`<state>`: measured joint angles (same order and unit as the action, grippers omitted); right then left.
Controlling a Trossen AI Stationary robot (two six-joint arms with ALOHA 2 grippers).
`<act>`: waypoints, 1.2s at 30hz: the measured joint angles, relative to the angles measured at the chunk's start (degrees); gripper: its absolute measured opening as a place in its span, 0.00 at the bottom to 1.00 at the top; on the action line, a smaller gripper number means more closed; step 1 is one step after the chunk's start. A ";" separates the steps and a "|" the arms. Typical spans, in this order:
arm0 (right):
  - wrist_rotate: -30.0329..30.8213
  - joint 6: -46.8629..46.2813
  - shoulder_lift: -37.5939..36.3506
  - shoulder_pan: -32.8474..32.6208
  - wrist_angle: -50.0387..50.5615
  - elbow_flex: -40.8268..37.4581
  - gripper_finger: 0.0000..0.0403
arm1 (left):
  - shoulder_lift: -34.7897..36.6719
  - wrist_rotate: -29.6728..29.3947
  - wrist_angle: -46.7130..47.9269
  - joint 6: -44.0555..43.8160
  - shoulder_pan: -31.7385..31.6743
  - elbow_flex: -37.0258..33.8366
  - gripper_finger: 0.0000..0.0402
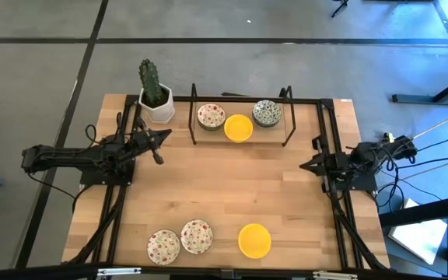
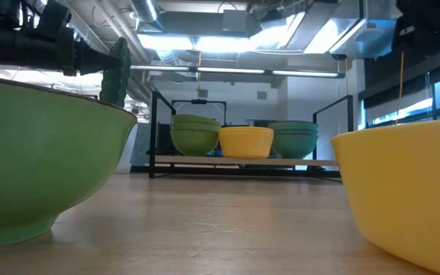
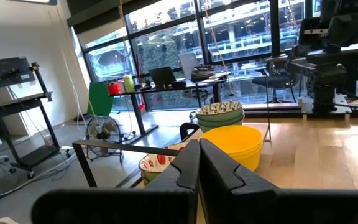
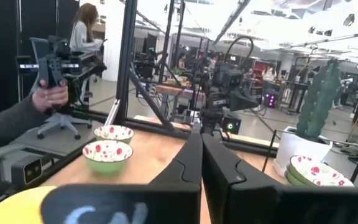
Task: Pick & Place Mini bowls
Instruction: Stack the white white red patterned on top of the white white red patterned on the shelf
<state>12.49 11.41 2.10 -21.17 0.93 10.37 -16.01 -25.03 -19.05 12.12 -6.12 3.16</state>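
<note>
Three loose mini bowls sit along the near edge of the pale wooden table (image 1: 232,187): two white red-speckled bowls (image 1: 180,240) touching, and a plain yellow bowl (image 1: 254,240) apart. More bowls are stacked on the black wire rack (image 1: 243,124) at the far edge. Left fingers (image 1: 162,138) and right fingers (image 1: 306,164) are pressed together, empty, at mid-table sides. Judging by position, the speckled pair lies nearer the left arm, the yellow nearer the right.

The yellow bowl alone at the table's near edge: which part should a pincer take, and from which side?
Take the yellow bowl by its thin rim, coming from above. It sits upright and open, apart from the speckled bowls, so probably one finger can go inside and one outside.
</note>
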 joint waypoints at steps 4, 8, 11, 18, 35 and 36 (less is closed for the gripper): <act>0.00 0.38 -0.01 0.00 0.20 0.00 0.01 | 0.00 -0.01 0.00 0.00 -0.01 0.00 0.01; -0.02 0.88 -0.01 0.00 0.16 0.00 0.01 | 0.01 0.01 0.27 -0.57 0.01 -0.01 0.01; -0.02 1.04 -0.01 0.00 0.20 0.00 0.01 | 0.00 0.16 1.41 -2.71 0.01 -0.02 0.01; 0.00 2.39 -0.01 0.00 0.23 0.00 0.01 | 0.02 14.65 -3.65 -0.92 -0.01 0.00 0.01; -0.03 9.31 0.03 0.00 4.38 0.07 0.01 | -0.36 12.12 -2.91 -11.29 1.51 0.00 0.01; -0.02 10.13 0.03 0.00 4.17 0.07 0.01 | -1.08 12.45 -2.71 -11.28 2.53 -0.01 0.01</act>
<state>12.47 21.53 2.13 -21.17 5.10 10.44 -17.09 -12.57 -21.75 0.84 -3.59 3.15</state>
